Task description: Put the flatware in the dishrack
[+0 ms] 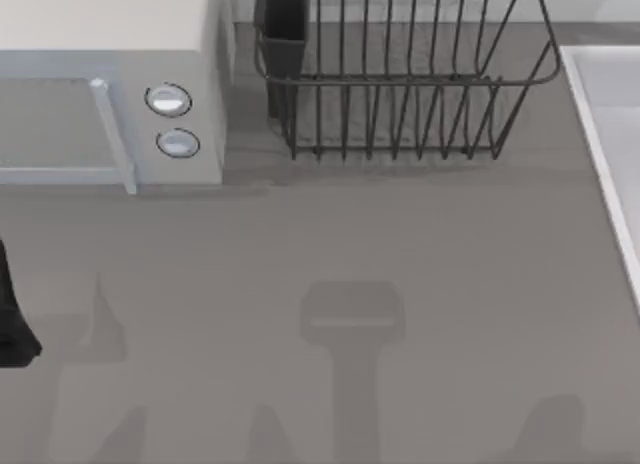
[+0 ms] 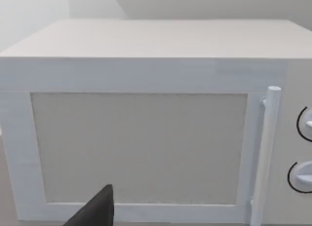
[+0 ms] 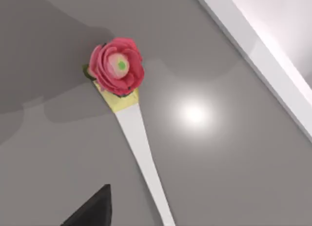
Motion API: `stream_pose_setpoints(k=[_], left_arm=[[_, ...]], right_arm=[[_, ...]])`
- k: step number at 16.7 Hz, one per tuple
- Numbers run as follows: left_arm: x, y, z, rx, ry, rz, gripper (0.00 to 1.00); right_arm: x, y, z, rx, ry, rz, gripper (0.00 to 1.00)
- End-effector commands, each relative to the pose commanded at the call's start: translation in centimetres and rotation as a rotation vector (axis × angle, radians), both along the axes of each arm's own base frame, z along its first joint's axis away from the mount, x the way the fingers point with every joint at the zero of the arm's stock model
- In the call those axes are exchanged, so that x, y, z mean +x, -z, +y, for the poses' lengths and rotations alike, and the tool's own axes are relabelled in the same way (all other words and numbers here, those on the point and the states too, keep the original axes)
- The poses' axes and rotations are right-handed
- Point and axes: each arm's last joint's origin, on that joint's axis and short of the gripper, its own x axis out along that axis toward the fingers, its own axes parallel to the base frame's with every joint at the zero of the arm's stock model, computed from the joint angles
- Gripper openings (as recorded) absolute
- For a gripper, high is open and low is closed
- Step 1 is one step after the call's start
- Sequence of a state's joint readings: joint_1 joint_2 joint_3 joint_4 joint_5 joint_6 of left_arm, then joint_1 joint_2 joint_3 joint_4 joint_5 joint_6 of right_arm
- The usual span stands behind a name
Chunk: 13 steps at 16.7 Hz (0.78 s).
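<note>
Right wrist view is showing me the white-handled flatware piece topped with a pink rose (image 3: pixel 127 97) lying flat on the grey bench (image 1: pixel 330 254), while I cannot tell my end effector's state, so a thin handle risks slipping.

dishrack (image 1: pixel 400 84): far part cut off by the top view's upper edge
microwave (image 1: pixel 110 84): cropped at the left and upper edges
flatware handle (image 3: pixel 146 158): runs out of the right wrist view
left arm (image 1: pixel 12 324): a dark sliver at the left edge
jaws: state cannot be told
</note>
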State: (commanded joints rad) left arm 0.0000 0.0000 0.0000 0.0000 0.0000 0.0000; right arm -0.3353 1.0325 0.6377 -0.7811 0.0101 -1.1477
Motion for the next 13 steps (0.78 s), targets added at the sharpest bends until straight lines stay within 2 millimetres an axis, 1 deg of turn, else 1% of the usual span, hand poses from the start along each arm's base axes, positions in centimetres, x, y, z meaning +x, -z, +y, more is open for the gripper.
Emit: stream_pose_setpoints(k=[3, 6, 9, 13], left_arm=[[0.0, 0.0, 0.0, 0.000, 0.000, 0.000, 1.00], [0.0, 0.0, 0.0, 0.000, 0.000, 0.000, 1.00], [0.0, 0.0, 0.0, 0.000, 0.000, 0.000, 1.00], [0.0, 0.0, 0.0, 0.000, 0.000, 0.000, 1.00]], right_arm=[[1.6, 0.1, -1.8, 0.020, -0.146, 0.216, 1.00], [2.8, 0.2, -3.2, 0.065, -0.244, 0.339, 1.00], [3.3, 0.3, -3.8, 0.090, -0.282, 0.383, 1.00], [3.3, 0.3, -3.7, 0.087, -0.285, 0.382, 1.00]])
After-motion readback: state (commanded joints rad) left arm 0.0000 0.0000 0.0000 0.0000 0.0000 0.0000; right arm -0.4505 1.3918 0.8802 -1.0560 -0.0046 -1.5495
